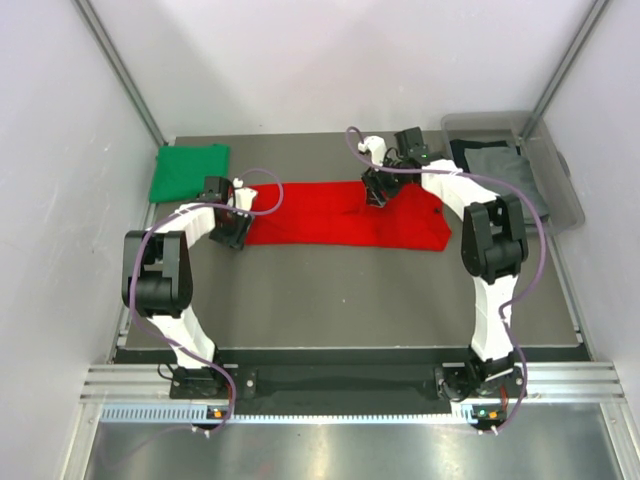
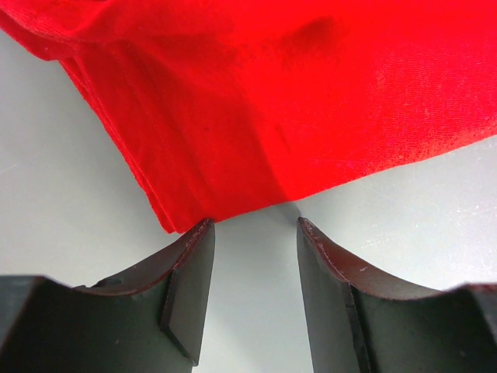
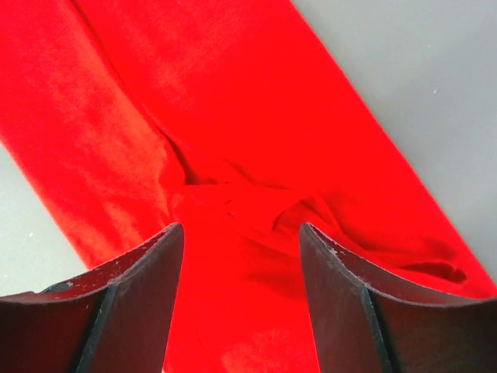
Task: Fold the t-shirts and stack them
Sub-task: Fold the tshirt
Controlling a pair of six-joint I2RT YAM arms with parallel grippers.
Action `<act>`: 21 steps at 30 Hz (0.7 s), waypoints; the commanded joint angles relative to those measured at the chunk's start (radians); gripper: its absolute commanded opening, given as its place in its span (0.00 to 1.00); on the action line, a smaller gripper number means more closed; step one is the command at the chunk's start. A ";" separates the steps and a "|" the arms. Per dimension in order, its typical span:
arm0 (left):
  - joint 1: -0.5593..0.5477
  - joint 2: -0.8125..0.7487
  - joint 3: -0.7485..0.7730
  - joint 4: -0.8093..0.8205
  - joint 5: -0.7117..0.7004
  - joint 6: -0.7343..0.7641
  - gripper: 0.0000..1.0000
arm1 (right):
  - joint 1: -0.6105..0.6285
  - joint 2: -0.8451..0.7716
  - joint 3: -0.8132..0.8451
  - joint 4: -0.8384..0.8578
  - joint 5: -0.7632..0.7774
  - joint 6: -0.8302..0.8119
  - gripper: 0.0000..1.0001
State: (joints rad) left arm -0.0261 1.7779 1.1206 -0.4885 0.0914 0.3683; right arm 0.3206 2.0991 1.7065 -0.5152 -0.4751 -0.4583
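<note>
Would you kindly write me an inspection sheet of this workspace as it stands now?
Surface: dark grey table, matte.
Job's things: red t-shirt folded into a long strip mid-table; green t-shirt folded at the far left corner; grey shirt and a dark one in the clear bin at far right.
Clutter: nothing seen.
Grippers: left tool open at the strip's left end, cloth edge just beyond its fingertips; right tool open over wrinkled red cloth, holding nothing.
Cables: purple cables loop loosely along both arms.
Surroundings: white walls around the table; metal rail at the near edge.
</note>
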 commanded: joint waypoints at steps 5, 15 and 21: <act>0.005 -0.041 -0.016 0.027 0.019 0.009 0.52 | 0.012 0.079 0.110 -0.020 -0.023 0.021 0.59; 0.005 -0.044 -0.027 0.033 0.013 0.011 0.51 | 0.015 0.125 0.179 -0.039 -0.020 0.023 0.15; 0.005 -0.048 -0.028 0.031 0.008 0.011 0.51 | 0.031 0.148 0.215 -0.026 -0.017 -0.002 0.06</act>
State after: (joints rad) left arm -0.0261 1.7714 1.1049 -0.4770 0.0925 0.3687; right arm 0.3302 2.2265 1.8477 -0.5632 -0.4736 -0.4450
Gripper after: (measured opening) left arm 0.514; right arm 0.068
